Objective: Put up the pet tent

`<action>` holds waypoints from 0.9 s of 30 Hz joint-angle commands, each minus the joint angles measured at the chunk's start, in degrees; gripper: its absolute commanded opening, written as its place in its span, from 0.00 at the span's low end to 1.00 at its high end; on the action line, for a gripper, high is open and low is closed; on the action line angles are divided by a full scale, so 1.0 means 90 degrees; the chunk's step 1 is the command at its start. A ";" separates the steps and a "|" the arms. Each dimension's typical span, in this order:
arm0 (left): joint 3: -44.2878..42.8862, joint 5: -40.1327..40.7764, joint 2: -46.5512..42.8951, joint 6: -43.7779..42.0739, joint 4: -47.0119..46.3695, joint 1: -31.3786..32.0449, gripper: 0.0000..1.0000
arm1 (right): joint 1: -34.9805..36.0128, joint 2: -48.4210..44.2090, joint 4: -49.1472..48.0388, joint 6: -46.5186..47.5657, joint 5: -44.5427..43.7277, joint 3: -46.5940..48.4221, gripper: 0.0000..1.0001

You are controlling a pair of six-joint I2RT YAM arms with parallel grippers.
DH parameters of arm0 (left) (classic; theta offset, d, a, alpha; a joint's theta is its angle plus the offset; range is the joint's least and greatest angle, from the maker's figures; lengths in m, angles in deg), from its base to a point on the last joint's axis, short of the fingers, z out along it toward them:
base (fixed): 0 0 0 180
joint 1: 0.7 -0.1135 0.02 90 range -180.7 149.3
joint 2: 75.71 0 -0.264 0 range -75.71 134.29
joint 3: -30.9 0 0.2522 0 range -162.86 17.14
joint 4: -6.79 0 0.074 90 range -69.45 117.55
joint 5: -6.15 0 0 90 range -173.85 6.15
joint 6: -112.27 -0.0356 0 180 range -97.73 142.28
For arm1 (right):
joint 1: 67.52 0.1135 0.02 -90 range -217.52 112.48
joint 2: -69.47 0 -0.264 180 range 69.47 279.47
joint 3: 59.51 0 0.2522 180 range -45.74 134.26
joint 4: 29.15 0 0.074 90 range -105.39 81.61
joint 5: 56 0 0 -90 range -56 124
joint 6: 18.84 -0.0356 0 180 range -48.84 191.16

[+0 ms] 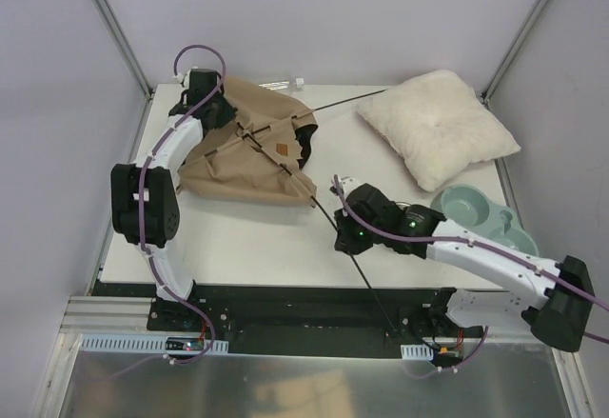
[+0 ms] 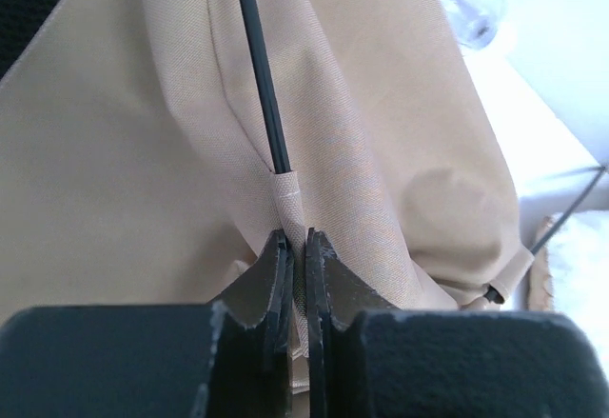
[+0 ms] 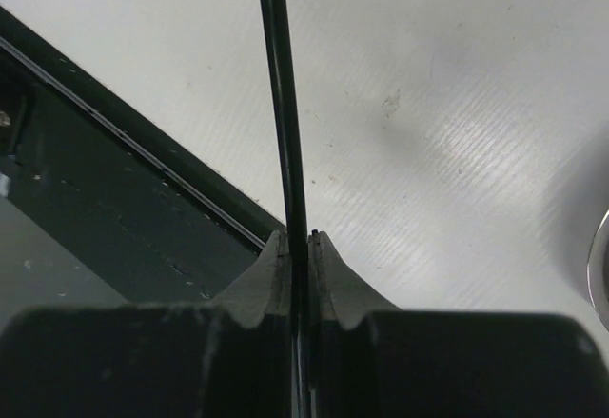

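The left gripper (image 2: 297, 239) pinches a fold of the pet tent (image 1: 249, 151) beside a pole sleeve. The right gripper (image 3: 301, 239) clamps a thin black pole (image 3: 282, 104). The tent lies crumpled at the far left of the table (image 1: 247, 247), with its doorway hard to make out, and the wrist view cuts off the pole's ends.

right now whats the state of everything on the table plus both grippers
pet tent, collapsed, lying crumpled on the table, not standing
black pole, sticking out of the tent toward the near edge
left gripper, shut on the tent fabric at a pole sleeve
right gripper, shut on the black pole
pillow, lying flat at the far right, apart from the tent
bowl, upright, partly hidden by the right arm
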 commanded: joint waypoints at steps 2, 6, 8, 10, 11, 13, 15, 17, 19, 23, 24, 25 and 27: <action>-0.0441 -0.1405 -0.0491 -0.0109 0.1011 0.0528 0.00 | -0.0082 -0.1075 -0.1038 -0.0517 -0.0941 0.0606 0.00; -0.0861 -0.1699 -0.0403 -0.0206 0.1196 0.0859 0.00 | -0.0092 -0.1681 -0.0872 -0.0634 -0.1234 0.0537 0.00; -0.1066 -0.1884 -0.0325 -0.0158 0.1206 0.0996 0.00 | -0.0073 -0.1916 -0.0765 -0.0722 -0.1351 0.0498 0.00; -0.1271 -0.2012 -0.0237 -0.0080 0.1197 0.1142 0.00 | -0.0073 -0.2140 -0.0638 -0.0810 -0.1488 0.0449 0.00; -0.1359 -0.2080 -0.0208 -0.0079 0.1197 0.1211 0.00 | -0.0082 -0.2238 -0.0589 -0.0840 -0.1546 0.0439 0.00; -0.1584 -0.2120 -0.0081 -0.0070 0.1206 0.1406 0.00 | -0.0072 -0.2511 -0.0501 -0.0918 -0.1654 0.0439 0.00; -0.1866 -0.2129 0.0055 -0.0070 0.1206 0.1601 0.00 | -0.0063 -0.2756 -0.0413 -0.0947 -0.1751 0.0488 0.00; -0.2169 -0.2168 0.0221 -0.0031 0.1216 0.1767 0.00 | -0.0063 -0.2941 -0.0286 -0.0977 -0.1888 0.0595 0.00; -0.2462 -0.2227 0.0407 0.0047 0.1226 0.1933 0.00 | -0.0072 -0.3079 -0.0140 -0.0977 -0.2044 0.0732 0.00; -0.3029 -0.2432 0.0807 0.0223 0.1226 0.2314 0.00 | -0.0063 -0.3352 0.0105 -0.1025 -0.2619 0.0947 0.00; -0.3137 -0.2490 0.0905 0.0272 0.1226 0.2412 0.00 | -0.0072 -0.3411 0.0095 -0.1025 -0.2766 0.0966 0.00; -0.3234 -0.2520 0.1002 0.0301 0.1226 0.2490 0.00 | -0.0063 -0.3459 0.0105 -0.1016 -0.2932 0.1005 0.00; -0.3381 -0.2578 0.1169 0.0476 0.1226 0.2637 0.00 | -0.0063 -0.3450 0.0114 -0.0938 -0.3196 0.1113 0.00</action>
